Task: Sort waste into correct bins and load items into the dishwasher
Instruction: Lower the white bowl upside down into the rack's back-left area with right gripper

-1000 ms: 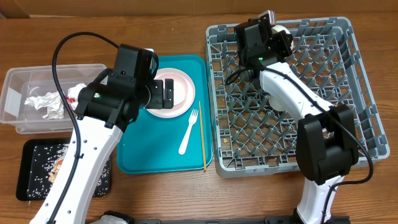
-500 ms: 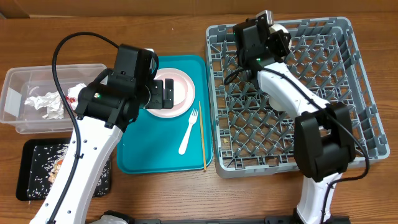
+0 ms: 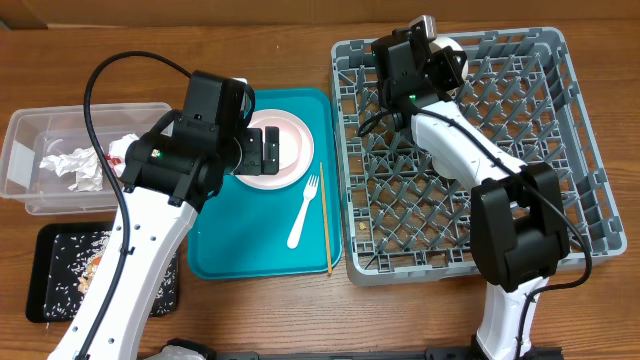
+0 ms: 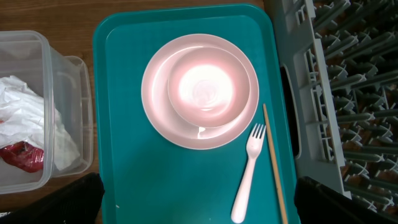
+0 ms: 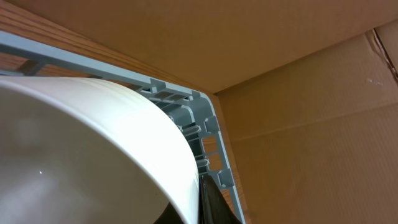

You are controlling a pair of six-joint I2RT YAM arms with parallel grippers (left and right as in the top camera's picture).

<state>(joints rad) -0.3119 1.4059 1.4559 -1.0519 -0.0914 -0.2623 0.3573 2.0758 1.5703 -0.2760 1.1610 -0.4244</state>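
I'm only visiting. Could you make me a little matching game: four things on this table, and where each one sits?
Things:
1. pink bowl
2. white fork
3. crumpled napkin
4. loose rice

Places:
A. in the black tray
B. on the pink plate
C. in the clear tub
D. beside the chopstick on the teal tray

Pairs: 1-B, 2-D, 3-C, 4-A
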